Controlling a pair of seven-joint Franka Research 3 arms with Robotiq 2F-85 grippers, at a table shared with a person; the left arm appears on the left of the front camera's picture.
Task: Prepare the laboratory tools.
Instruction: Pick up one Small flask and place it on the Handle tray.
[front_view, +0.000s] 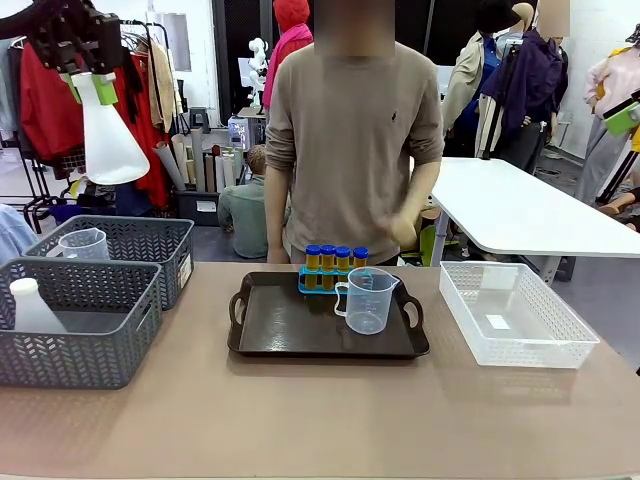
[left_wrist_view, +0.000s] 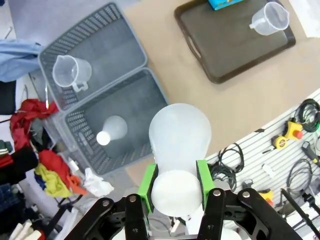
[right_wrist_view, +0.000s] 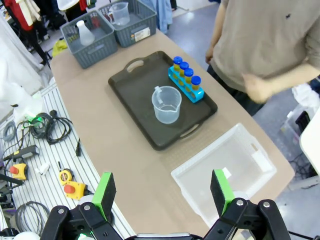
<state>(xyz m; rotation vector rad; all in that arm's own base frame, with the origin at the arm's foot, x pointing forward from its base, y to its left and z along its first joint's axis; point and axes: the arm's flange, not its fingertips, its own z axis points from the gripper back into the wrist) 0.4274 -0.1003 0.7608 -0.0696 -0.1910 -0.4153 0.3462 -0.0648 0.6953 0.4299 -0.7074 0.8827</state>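
Observation:
High above the table's left end, my left gripper (front_view: 88, 82) (left_wrist_view: 176, 182) is shut on the neck of a white conical flask (front_view: 110, 135) (left_wrist_view: 180, 135), which hangs with its wide base down. On the black tray (front_view: 290, 335) (right_wrist_view: 135, 90) (left_wrist_view: 225, 55) stand a clear handled beaker (front_view: 368, 298) (right_wrist_view: 166, 104) (left_wrist_view: 270, 19) and, behind it, a blue rack with several blue-capped amber tubes (front_view: 335, 258) (right_wrist_view: 185, 74). My right gripper (right_wrist_view: 164, 192) is open and empty, high over the table's right side.
Two grey baskets sit at the left. The nearer one (front_view: 100, 345) (left_wrist_view: 145, 100) holds another white flask (front_view: 30, 305) (left_wrist_view: 111, 131); the farther one (front_view: 150, 245) (left_wrist_view: 115, 45) holds another beaker (front_view: 85, 243) (left_wrist_view: 70, 72). A clear basket (front_view: 515, 310) (right_wrist_view: 225, 170) is at the right. A person stands behind the tray.

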